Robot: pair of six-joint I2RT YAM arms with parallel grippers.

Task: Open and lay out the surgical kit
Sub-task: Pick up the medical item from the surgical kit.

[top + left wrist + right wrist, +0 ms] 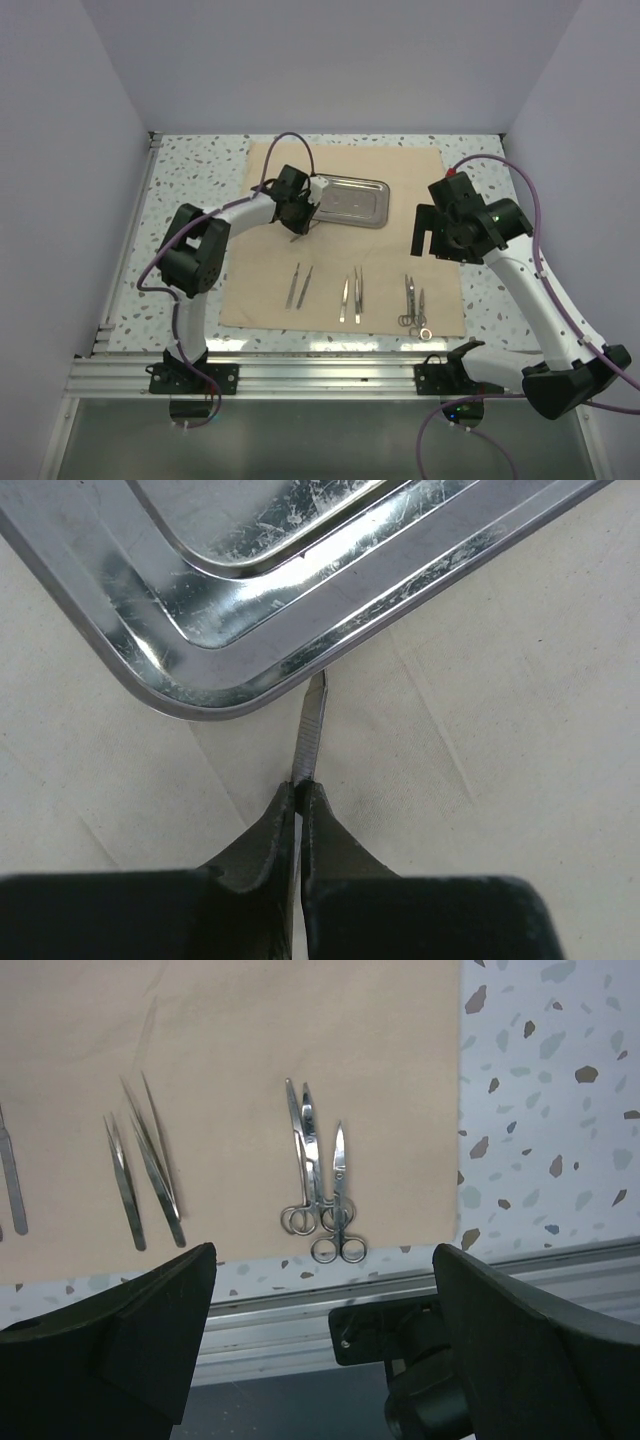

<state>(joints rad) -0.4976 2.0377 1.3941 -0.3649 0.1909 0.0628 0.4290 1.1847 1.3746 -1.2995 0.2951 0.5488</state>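
Bench: left gripper (302, 792) is clenched on a slim steel instrument (312, 725), tip right at the near-left corner of the steel tray (420, 575) — can't tell if it touches the rim or sits tucked under it.

Desk: Rest of the kit?

Bench: cloth wrap (400, 175) lies open and flat, tray near its far edge. Tweezers (296, 285) in two pairs and the ring-handled pair (318, 1175) sit in a row along the near edge. Right gripper (322, 1252) is spread wide, holding nothing, over the cloth's right edge.

Desk: Advice for the placement?

Bench: I'd draw straight back off the tray, no scraping. Lay it flat, parallel with the row, in the free spot toward the cloth's left edge — release low so it doesn't bounce.
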